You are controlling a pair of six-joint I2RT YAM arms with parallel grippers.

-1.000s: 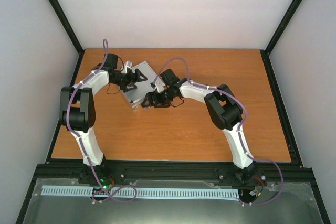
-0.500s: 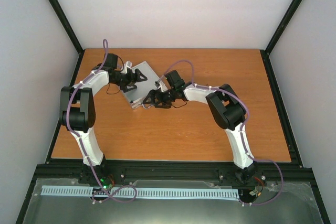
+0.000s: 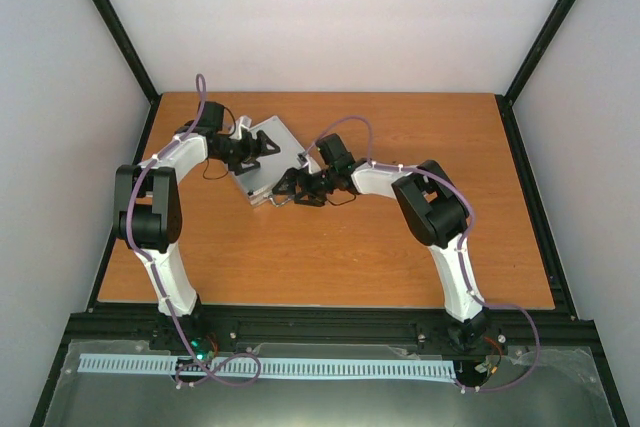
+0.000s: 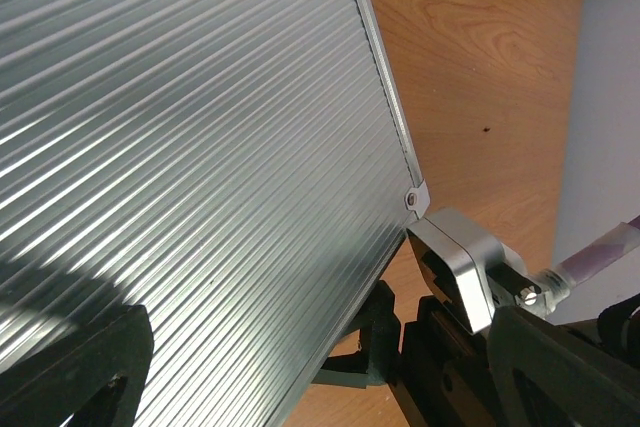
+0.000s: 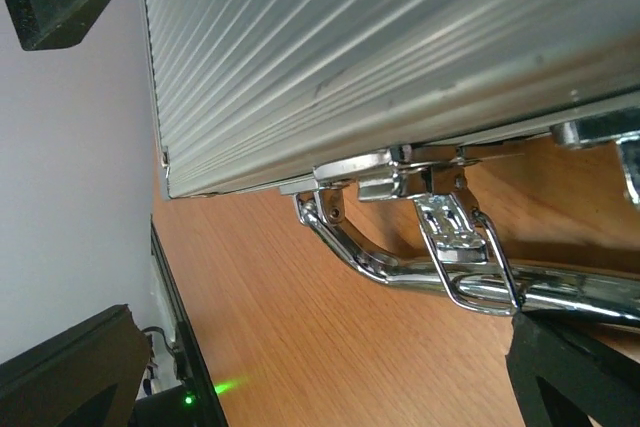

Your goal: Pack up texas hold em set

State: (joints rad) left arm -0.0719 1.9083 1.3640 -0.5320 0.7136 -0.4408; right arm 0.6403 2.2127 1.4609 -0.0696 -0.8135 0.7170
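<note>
Wooden counter: the closed silver case lies left of centre. Both wide open, the left tool hovers over its lid and the right tool is at the latch. A glancing push may slide the case and miss the latch.

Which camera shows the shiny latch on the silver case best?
The right wrist camera: the latch sits close up and sharp, beside the handle. The top camera shows the case small, its latch too tiny to make out. The left wrist camera shows only the ribbed lid.
</note>
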